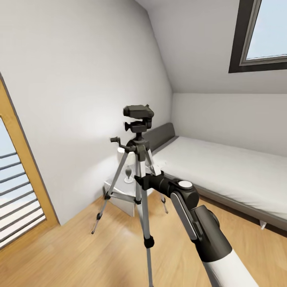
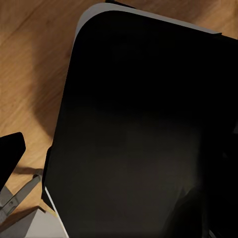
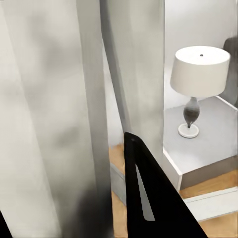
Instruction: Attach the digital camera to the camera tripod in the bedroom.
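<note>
Right arm (image 1: 207,231) reaches from 5 o'clock to the centre, where the right gripper (image 1: 148,179) meets a silver leg of the camera tripod (image 1: 137,159); whether its jaws are closed on the leg or wide, I cannot tell. For the left jaws I cannot tell either. At 9 o'clock is the window (image 1: 16,175). At 12 o'clock, the black block on the tripod head may be the digital camera (image 1: 138,110), unconfirmed. Judgement: hold the leg gently and avoid tipping it toward the bed (image 1: 223,167) at 3 o'clock.

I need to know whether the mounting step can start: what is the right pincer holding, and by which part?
The right pincer is at the camera tripod, about a silver leg just below the head; whether it actually clamps the leg cannot be told.
</note>
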Robot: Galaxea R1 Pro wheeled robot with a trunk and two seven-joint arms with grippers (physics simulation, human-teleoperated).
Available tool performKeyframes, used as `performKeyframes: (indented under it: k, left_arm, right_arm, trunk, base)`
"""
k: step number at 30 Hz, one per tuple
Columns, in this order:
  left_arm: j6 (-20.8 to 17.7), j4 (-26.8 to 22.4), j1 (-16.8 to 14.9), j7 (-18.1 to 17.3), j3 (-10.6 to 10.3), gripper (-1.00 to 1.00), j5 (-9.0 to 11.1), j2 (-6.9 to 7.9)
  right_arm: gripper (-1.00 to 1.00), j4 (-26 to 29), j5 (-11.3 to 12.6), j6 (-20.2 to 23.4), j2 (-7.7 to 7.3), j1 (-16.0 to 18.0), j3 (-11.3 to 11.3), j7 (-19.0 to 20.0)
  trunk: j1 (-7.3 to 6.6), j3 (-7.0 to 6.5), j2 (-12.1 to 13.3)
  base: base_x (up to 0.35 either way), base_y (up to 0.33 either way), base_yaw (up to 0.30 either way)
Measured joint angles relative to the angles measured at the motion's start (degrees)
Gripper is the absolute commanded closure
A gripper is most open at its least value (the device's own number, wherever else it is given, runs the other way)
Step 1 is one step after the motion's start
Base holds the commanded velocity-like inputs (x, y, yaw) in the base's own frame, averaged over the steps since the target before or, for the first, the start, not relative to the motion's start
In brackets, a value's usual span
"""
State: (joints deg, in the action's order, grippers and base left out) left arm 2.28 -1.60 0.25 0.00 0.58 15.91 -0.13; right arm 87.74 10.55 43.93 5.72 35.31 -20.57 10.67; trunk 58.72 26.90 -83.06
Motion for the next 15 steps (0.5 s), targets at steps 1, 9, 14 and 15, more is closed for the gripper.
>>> performKeyframes:
  k: [1, 9, 14, 15]
  left_arm:
    - [0.0, 0.0, 0.0, 0.0, 0.0, -1.00, 0.0, -0.01]
    - [0.0, 0.0, 0.0, 0.0, 0.0, -1.00, 0.0, -0.03]
    - [0.0, 0.0, 0.0, 0.0, 0.0, -1.00, 0.0, -0.04]
    - [0.0, 0.0, 0.0, 0.0, 0.0, -1.00, 0.0, -0.04]
  right_arm:
    - [1.00, -0.4, -0.3, 0.0, -0.33, 0.0, 0.3, 0.0]
    - [1.00, -1.6, 0.2, 0.3, 0.94, 0.0, 0.2, -0.1]
    - [1.00, -1.9, -0.7, 0.3, 1.01, 0.0, 0.0, -0.1]
    - [1.00, -1.9, -0.6, 0.3, 1.01, 0.0, 0.0, -0.1]
  trunk:
    - [0.01, 0.00, 0.0]
    - [0.01, -0.01, 0.0]
    - [0.01, -0.01, 0.0]
    - [0.01, -0.01, 0.0]
  base:
    - [0.000, 0.000, 0.000]
    - [0.000, 0.000, 0.000]
    - [0.000, 0.000, 0.000]
    - [0.000, 0.000, 0.000]
